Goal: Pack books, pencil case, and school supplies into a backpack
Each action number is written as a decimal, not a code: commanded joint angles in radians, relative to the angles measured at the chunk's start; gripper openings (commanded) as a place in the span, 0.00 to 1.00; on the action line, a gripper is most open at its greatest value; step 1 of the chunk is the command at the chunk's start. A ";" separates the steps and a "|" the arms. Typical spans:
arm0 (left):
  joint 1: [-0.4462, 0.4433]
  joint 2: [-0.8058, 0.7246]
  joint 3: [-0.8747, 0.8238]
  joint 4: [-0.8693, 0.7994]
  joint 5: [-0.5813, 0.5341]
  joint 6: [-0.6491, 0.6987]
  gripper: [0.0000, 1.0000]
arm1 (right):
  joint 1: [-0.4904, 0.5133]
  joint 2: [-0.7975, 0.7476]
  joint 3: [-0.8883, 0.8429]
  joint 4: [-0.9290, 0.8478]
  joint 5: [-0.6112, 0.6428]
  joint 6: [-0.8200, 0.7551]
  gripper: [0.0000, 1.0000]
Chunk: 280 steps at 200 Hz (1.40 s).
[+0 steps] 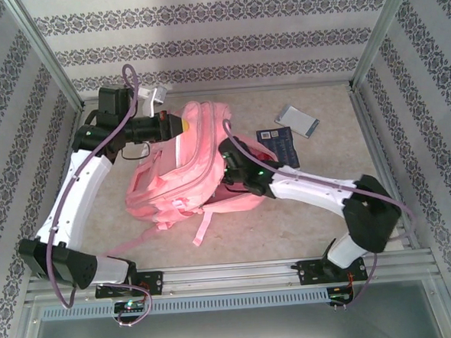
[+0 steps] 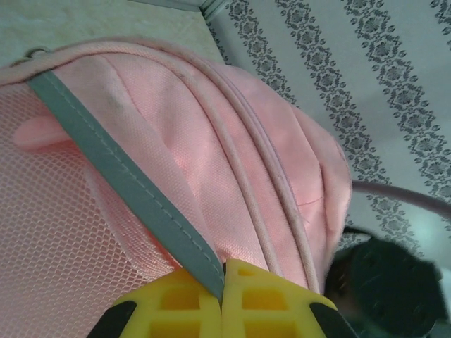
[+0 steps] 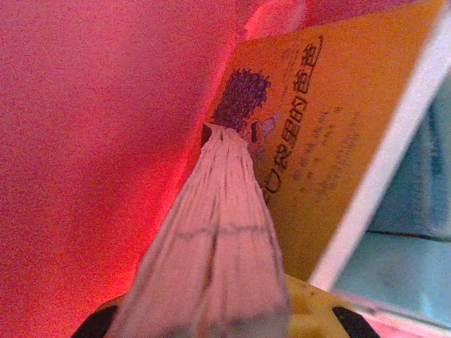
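Hidden or unclear: in the top view the right arm's tip is buried in the open mouth of the backpack [image 1: 181, 168], which lies in the middle of the surface [image 1: 347, 154]. The right wrist view is flooded with red-pink light. The second book [image 3: 215, 239] shows only its page edge, so its cover cannot be identified. The yellow book [image 3: 331, 120] is cut off at the frame edge.

Left fingers [image 2: 224, 299]: closed tight, pinching the grey strip [image 2: 120, 176] on the backpack's upper end.

Right fingers [image 3: 306, 313]: narrow, gripping the second book inside the backpack, against the yellow book.

A navy book [image 1: 281, 144] and a grey-white notebook [image 1: 297, 121] lie on the surface to the right of the backpack.
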 commanded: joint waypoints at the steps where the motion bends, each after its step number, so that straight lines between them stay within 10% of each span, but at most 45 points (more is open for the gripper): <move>1: 0.011 0.000 0.079 0.334 0.143 -0.064 0.00 | 0.049 0.098 0.137 -0.019 0.122 -0.036 0.18; 31: 0.020 0.007 0.082 0.342 0.159 -0.064 0.00 | 0.074 0.210 0.253 -0.023 0.147 -0.050 0.72; 53: 0.044 -0.007 0.059 0.345 0.160 -0.066 0.00 | 0.068 0.190 0.210 0.075 0.134 -0.069 0.90; 205: 0.112 -0.139 -0.191 0.342 0.031 -0.059 0.00 | 0.003 -0.215 -0.161 0.172 0.174 -0.330 0.98; 280: 0.088 -0.031 -0.106 -0.037 -0.325 0.089 0.00 | -0.072 -0.479 -0.318 0.009 0.379 -0.329 0.96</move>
